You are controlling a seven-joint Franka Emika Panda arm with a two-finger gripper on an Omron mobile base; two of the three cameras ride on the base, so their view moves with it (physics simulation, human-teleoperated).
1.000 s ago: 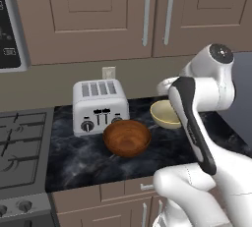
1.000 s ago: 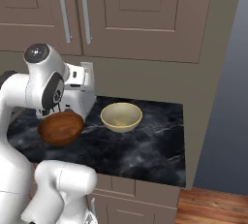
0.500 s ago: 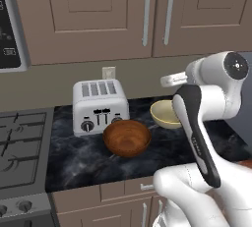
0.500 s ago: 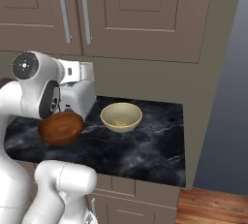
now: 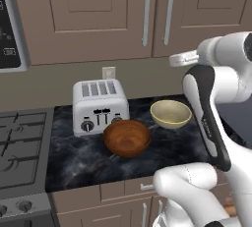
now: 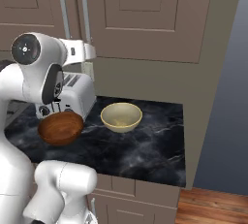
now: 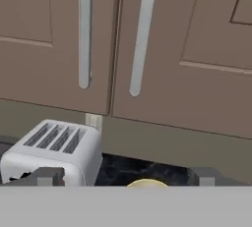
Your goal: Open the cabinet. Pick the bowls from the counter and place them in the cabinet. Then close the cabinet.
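While both cabinet (image 5: 147, 14) doors sit shut, we have the jaws (image 7: 125, 177) spread wide and empty, raised and facing the two silver bar handles (image 7: 142, 34). We see the wooden bowl (image 5: 127, 137) and the cream bowl (image 5: 171, 114) side by side but apart on the counter (image 5: 172, 147), just beside the toaster (image 5: 100, 105), the wooden one nearer the front edge.

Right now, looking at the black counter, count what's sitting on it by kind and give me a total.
Wooden bowl: 1
Cream bowl: 1
Toaster: 1
Total: 3, all on the counter.
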